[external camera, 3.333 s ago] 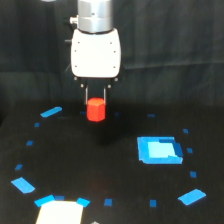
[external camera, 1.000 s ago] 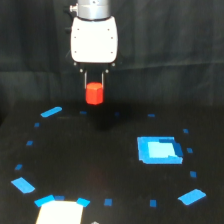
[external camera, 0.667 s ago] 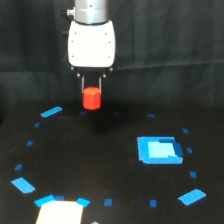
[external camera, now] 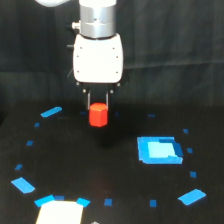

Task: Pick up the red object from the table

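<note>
The red object [external camera: 98,117] is a small red-orange stubby block. It hangs between the two dark fingers of my gripper [external camera: 98,107], left of centre in the exterior view. The gripper is shut on its upper part and holds it a little above the black table [external camera: 75,165]. A faint shadow lies on the table just below the block. The white gripper body [external camera: 98,57] stands upright above it, wider than the block.
A bright blue square patch [external camera: 159,150] lies on the table to the exterior view's right of the block. Small blue tape marks [external camera: 51,111] ring the area. A white flat piece [external camera: 59,212] sits at the front edge. A black curtain hangs behind.
The gripper rose with the red object held in it, then over the last 0.7 s came back down and slightly to the exterior view's right. The grip has stayed shut.
</note>
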